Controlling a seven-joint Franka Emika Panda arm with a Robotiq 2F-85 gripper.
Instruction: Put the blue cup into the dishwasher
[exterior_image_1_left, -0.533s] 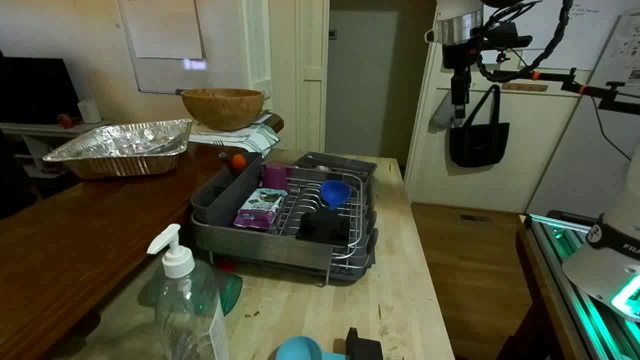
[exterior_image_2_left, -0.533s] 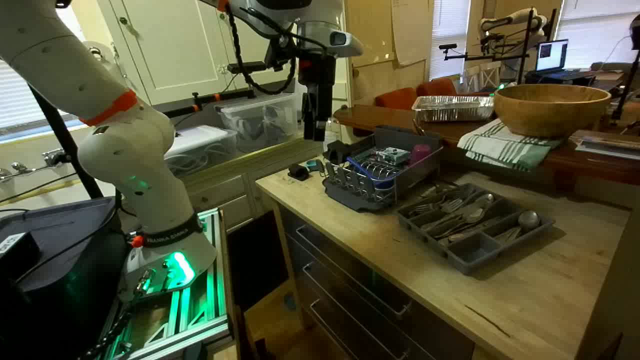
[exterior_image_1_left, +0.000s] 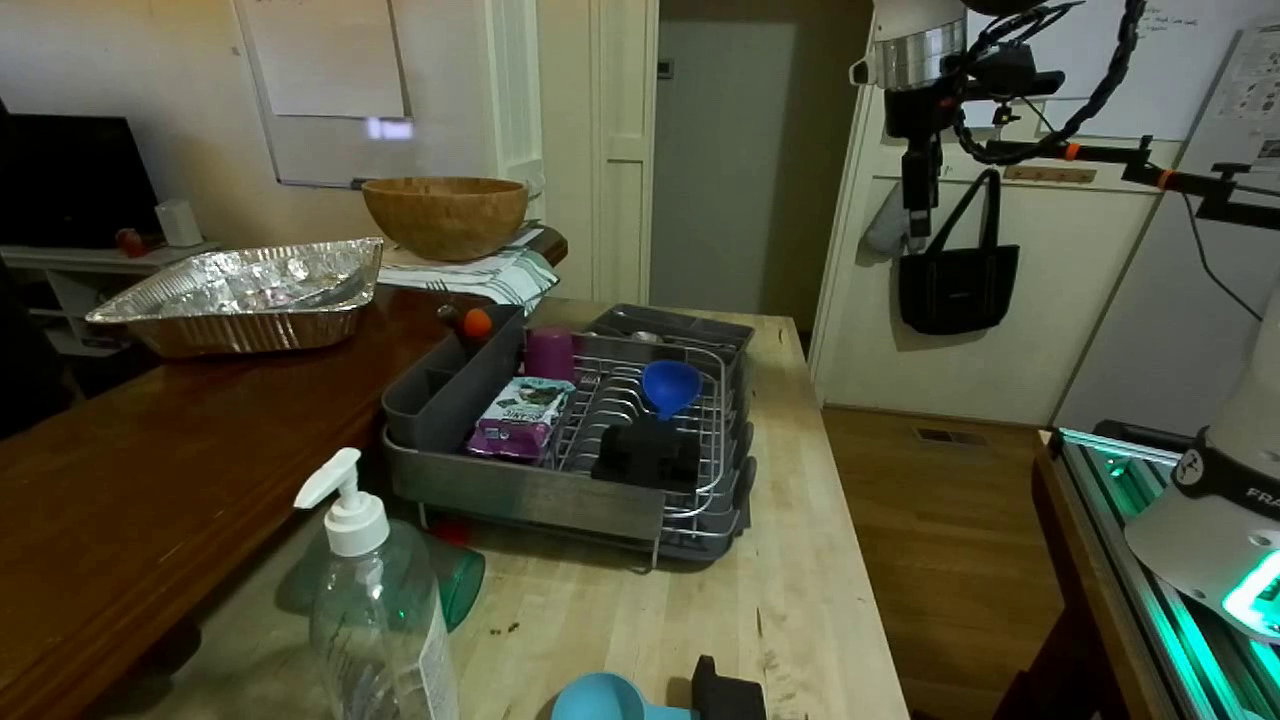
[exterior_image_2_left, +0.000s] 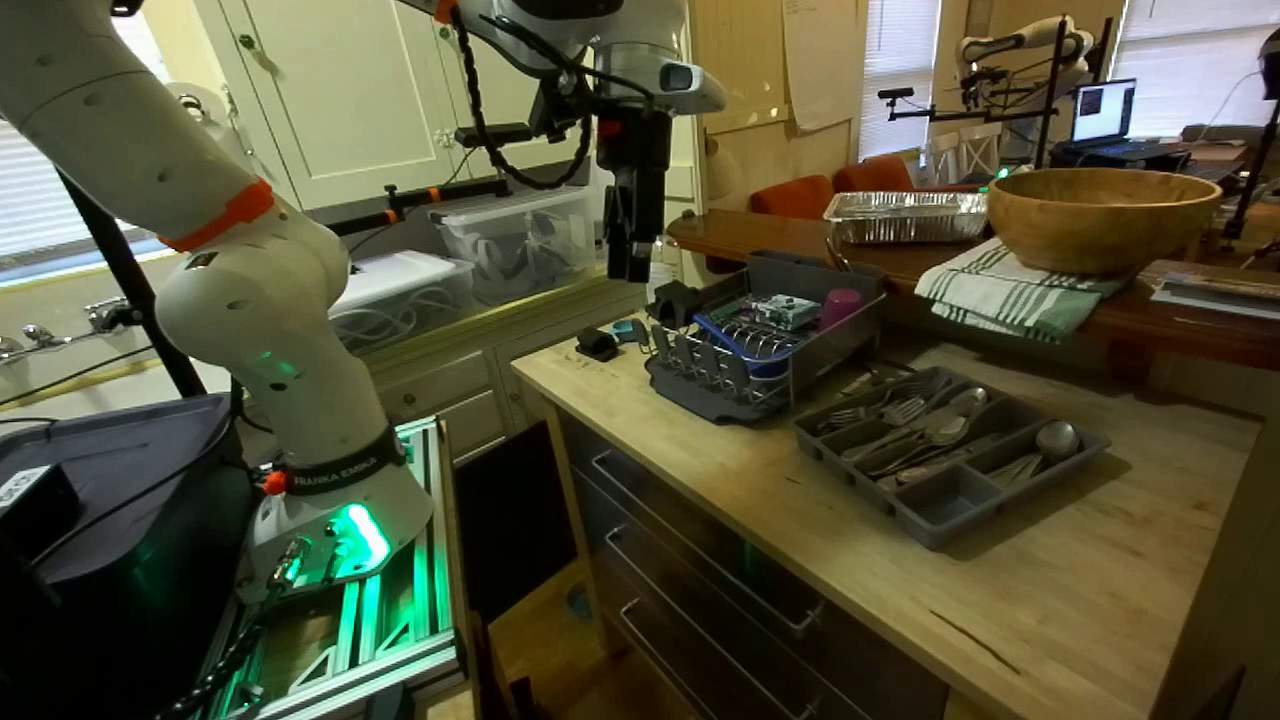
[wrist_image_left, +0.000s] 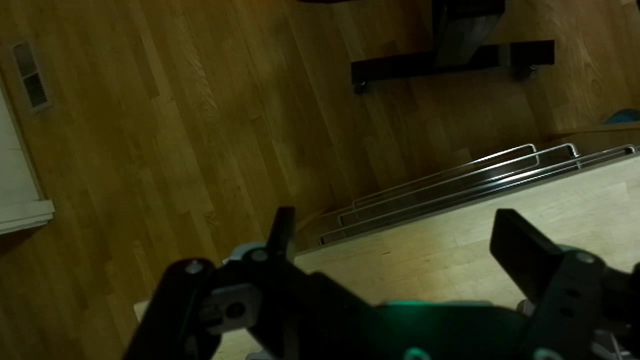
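Observation:
The dishwasher, a dark dish rack, stands on the counter in both exterior views (exterior_image_1_left: 540, 492) (exterior_image_2_left: 715, 400). It holds a purple cup (exterior_image_1_left: 550, 353), a packet (exterior_image_1_left: 522, 418) and a small bright-blue scoop (exterior_image_1_left: 671, 385). No upright tall teal-blue tumbler shows. A dark teal-green tumbler (exterior_image_1_left: 461, 585) lies on its side, partly behind the clear pump bottle; I cannot tell whether it is the blue cup. My gripper (exterior_image_1_left: 918, 222) hangs high in the air, pointing down, apart from everything. In the wrist view its fingers (wrist_image_left: 395, 220) are wide open and empty, above the counter edge.
The pump bottle (exterior_image_1_left: 375, 620) and a light-blue scoop (exterior_image_1_left: 600, 700) stand near the rack. A cutlery tray (exterior_image_2_left: 950, 490) sits on its other side. A foil tray (exterior_image_1_left: 245, 300) and wooden bowl (exterior_image_1_left: 445, 215) rest on the brown table. Drawer handles (wrist_image_left: 450, 190) stick out below the counter edge.

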